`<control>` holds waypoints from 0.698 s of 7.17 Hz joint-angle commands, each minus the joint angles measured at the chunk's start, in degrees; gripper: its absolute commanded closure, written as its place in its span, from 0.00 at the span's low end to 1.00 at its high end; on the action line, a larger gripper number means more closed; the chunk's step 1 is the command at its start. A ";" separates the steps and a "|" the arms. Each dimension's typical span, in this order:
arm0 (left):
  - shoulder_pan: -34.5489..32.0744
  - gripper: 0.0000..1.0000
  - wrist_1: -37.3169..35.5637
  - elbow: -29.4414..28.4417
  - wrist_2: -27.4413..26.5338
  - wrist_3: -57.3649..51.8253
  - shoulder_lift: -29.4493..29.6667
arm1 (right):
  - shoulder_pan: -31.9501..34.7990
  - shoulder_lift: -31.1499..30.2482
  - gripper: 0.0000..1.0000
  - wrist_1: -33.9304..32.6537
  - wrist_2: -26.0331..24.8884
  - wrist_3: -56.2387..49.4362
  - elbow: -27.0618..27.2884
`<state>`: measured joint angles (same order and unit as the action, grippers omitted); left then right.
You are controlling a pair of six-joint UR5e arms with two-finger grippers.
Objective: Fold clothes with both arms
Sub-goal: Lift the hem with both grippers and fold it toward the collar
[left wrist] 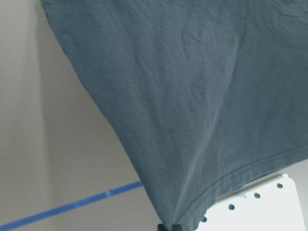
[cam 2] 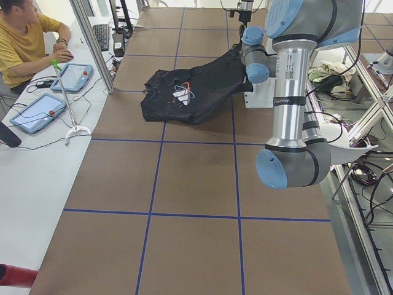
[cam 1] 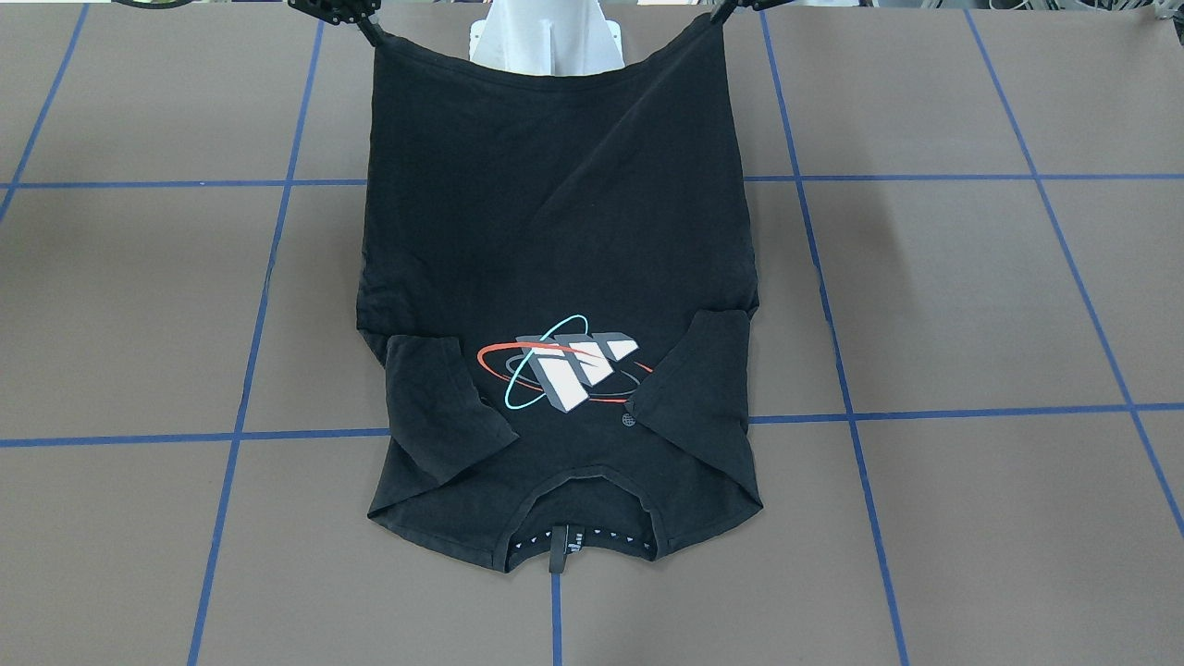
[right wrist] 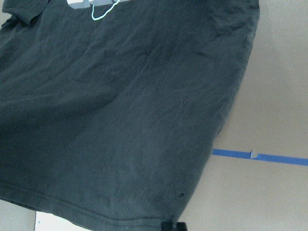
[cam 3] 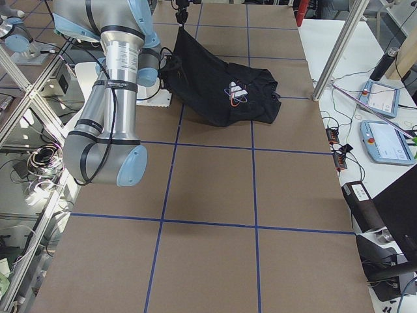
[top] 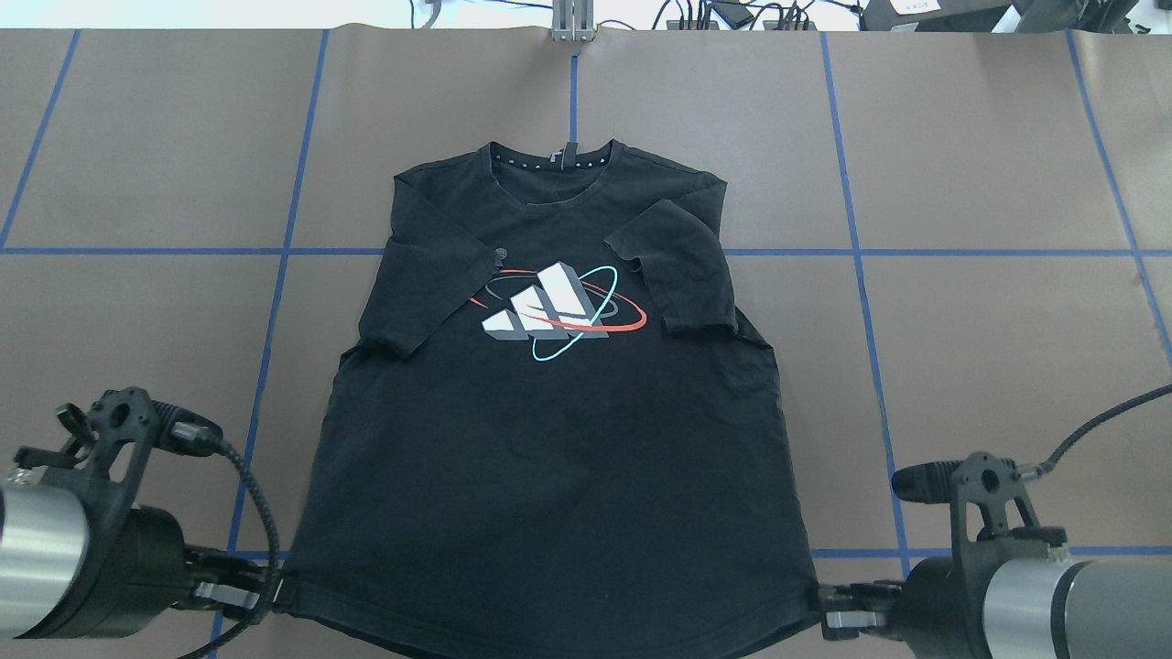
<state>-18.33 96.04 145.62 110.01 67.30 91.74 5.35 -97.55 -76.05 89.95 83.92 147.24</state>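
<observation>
Both grippers are pinched closed on cloth: the left gripper (top: 275,590) has one bottom corner of the black T-shirt (top: 558,439) and the right gripper (top: 821,611) has the other, each with only a thin fold of the hem (left wrist: 250,179) between its fingers. The shirt lies print-up near the middle of the table (top: 989,348), with its sleeves (top: 678,265) turned in beside the logo (top: 557,311) and its collar (top: 554,165) at the far end from the robot. The side views show the hem end raised off the table, while the collar end rests flat. The garment looks light, limp and fairly grippy, so it should sag between the two holds, as the drooping hem line suggests, and trail behind any motion rather than keep a shape. The two hem corners seem the right places to hold it for a fold toward the collar. Even height and spacing between the arms would keep the edge taut. A shallow pinch could slip if the resting half drags on the table.
</observation>
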 commanded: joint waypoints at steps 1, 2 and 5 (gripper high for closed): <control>-3.96 1.00 0.03 -9.42 -2.15 -0.33 5.51 | 7.96 7.04 1.00 -0.15 0.14 0.01 -6.73; -6.87 1.00 -0.06 -16.18 -4.17 -0.33 11.47 | 11.66 14.24 1.00 -0.24 -0.82 0.01 -13.49; -16.54 1.00 -0.06 -24.24 -6.82 -3.29 16.54 | 22.57 17.13 1.00 -0.33 -0.21 -0.16 -17.42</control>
<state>-31.19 96.05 123.28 104.61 66.17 107.12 23.73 -81.16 -76.36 89.68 83.82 131.05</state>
